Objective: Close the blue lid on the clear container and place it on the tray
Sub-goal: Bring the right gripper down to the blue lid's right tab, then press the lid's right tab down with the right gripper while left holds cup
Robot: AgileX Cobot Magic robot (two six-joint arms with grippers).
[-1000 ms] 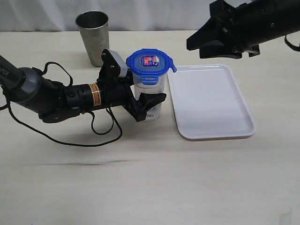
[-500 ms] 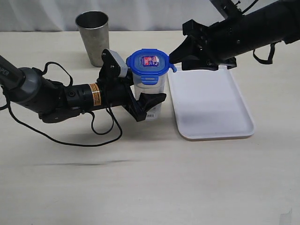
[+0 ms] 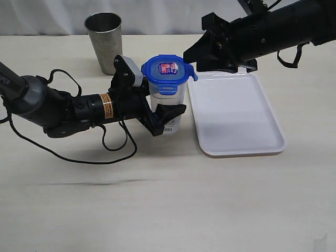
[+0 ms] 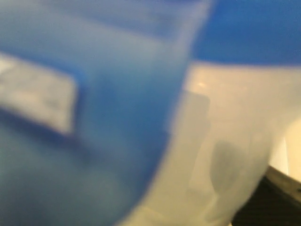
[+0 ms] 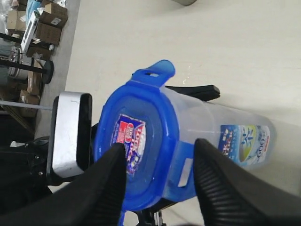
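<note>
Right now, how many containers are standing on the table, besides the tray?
2. The clear container, blue lid on top, stands just left of the tray, held by the left gripper. The grey metal tumbler stands farther back to its left. None seems hidden.

the left wrist view is all blur: the blue lid (image 4: 70, 94) and the clear container (image 4: 221, 155) fill it as soft smears, no clip detail legible. in the exterior view the left pincer (image 3: 167, 105) covers part of the container's lower wall, and the print on its label (image 3: 169, 127) is too small to read.
</note>
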